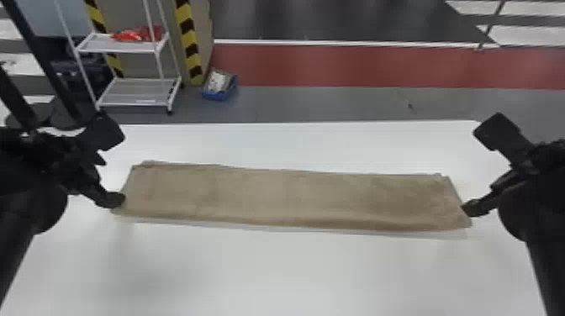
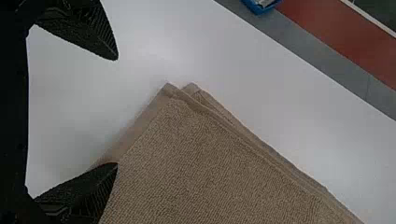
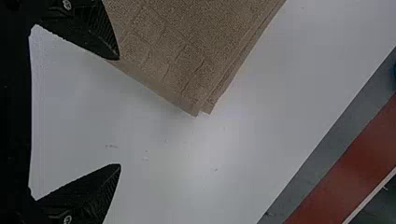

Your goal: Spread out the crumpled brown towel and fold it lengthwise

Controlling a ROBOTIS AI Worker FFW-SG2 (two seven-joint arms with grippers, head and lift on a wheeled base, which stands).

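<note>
Stretching across the tabletop (image 1: 273, 273), the brown towel (image 1: 286, 197) lies folded in a long strip; the left gripper (image 1: 112, 180) and right gripper (image 1: 480, 196) are at its opposite ends, fingers of both parted and empty.

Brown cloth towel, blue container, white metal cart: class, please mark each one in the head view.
Brown cloth towel (image 1: 290, 195): head view, middle of its upper face.
Blue container (image 1: 215, 96): head view, front wall.
White metal cart (image 1: 134, 91): head view, lower shelf.
</note>
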